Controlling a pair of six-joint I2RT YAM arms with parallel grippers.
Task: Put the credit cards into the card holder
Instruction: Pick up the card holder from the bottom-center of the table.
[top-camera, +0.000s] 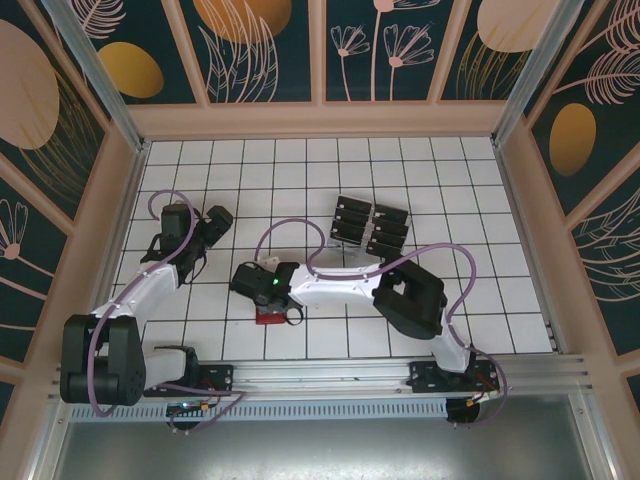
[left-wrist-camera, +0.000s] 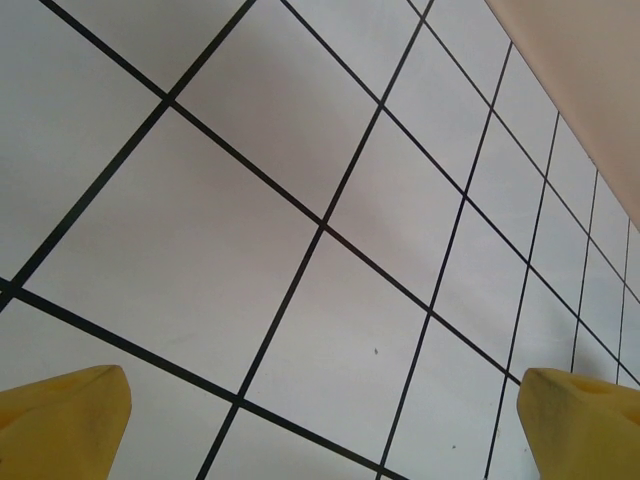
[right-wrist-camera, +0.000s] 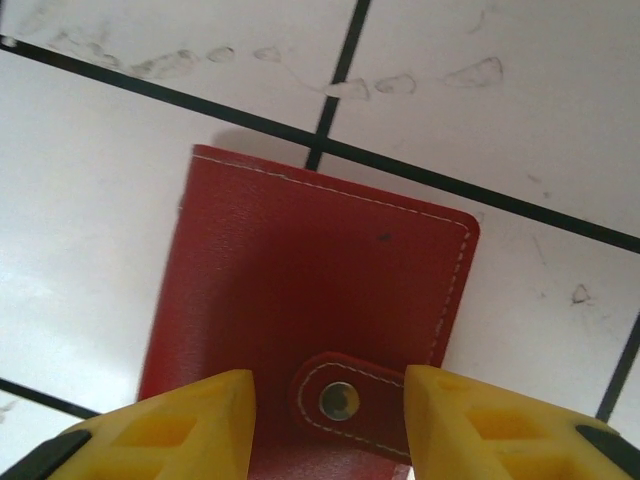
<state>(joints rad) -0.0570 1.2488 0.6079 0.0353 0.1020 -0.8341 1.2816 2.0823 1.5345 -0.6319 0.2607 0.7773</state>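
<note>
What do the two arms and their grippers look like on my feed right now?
Both the left arm and the right arm have white link shells with black joint housings, and a purple cable loops along each. A small green light glows near the right arm's wrist. The left gripper and right gripper have blunt yellow fingers.

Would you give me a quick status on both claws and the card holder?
Left claw open over bare table. Right claw open, straddling snap tab of closed card holder. Credit cards mid-table, unpicked. Shut snap bars entry.
</note>
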